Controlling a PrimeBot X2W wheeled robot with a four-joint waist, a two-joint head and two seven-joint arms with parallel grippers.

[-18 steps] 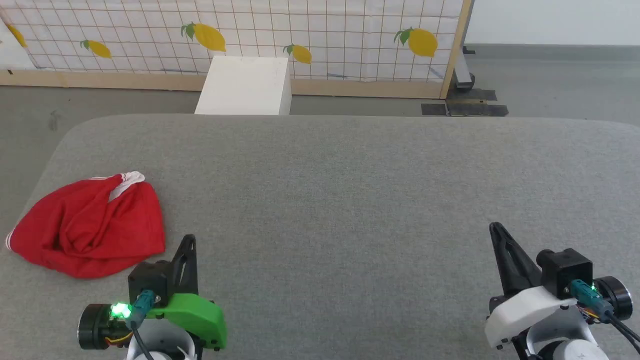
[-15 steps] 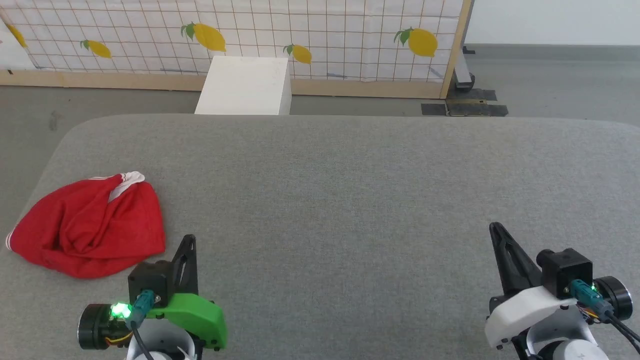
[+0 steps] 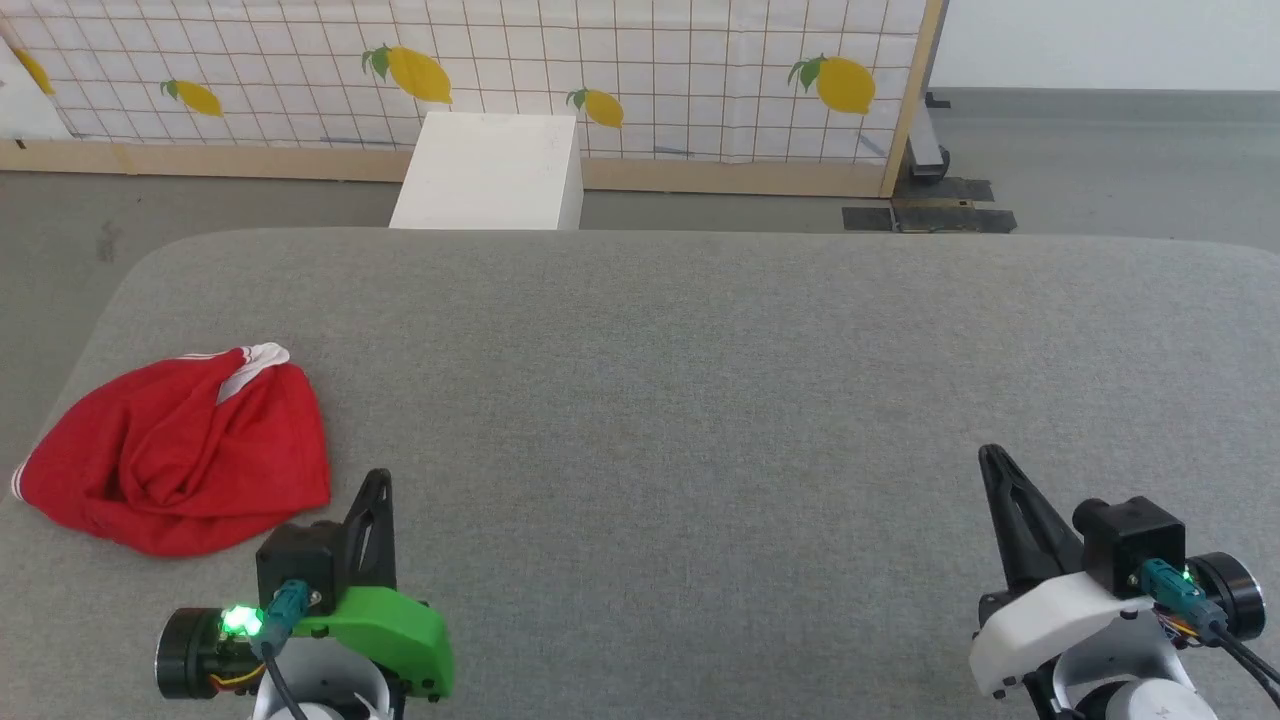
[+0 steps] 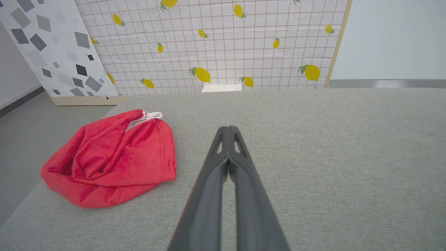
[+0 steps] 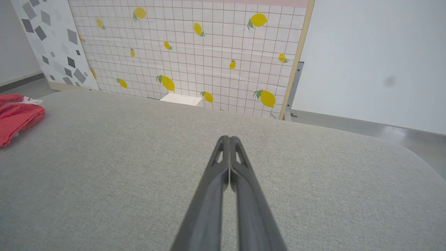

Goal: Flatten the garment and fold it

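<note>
My left pincer (image 3: 377,483) is pressed fully shut with nothing in it, its two dark fingers meeting at the tip and pointing out across the grey table (image 3: 700,400). My right pincer (image 3: 992,458) is the same: closed tight and empty, over bare cloth on its own side. Both sit at the near edge, well apart from each other, which I read as a ready stance with no work on the task begun.

The red shirt (image 3: 180,460) lies in a loose heap at the table's left edge, near the rounded corner. It is bunched into folds, with a bit of white sleeve and striped trim poking out at the far side. It is just beside the left pincer, ahead and to the left of the fingertips, not touching them. In the right wrist view the shirt (image 5: 17,116) shows far off to the left, well apart from that arm.

Because the heap sits so close to the edge, I judge the first job is to open the left pincer, take a fold and drag the shirt toward the middle, where there is room to spread it. The right arm would have a long reach, so using the left one first makes sense. The printed front is hidden in the bundle, so I can't tell which side is up.
</note>
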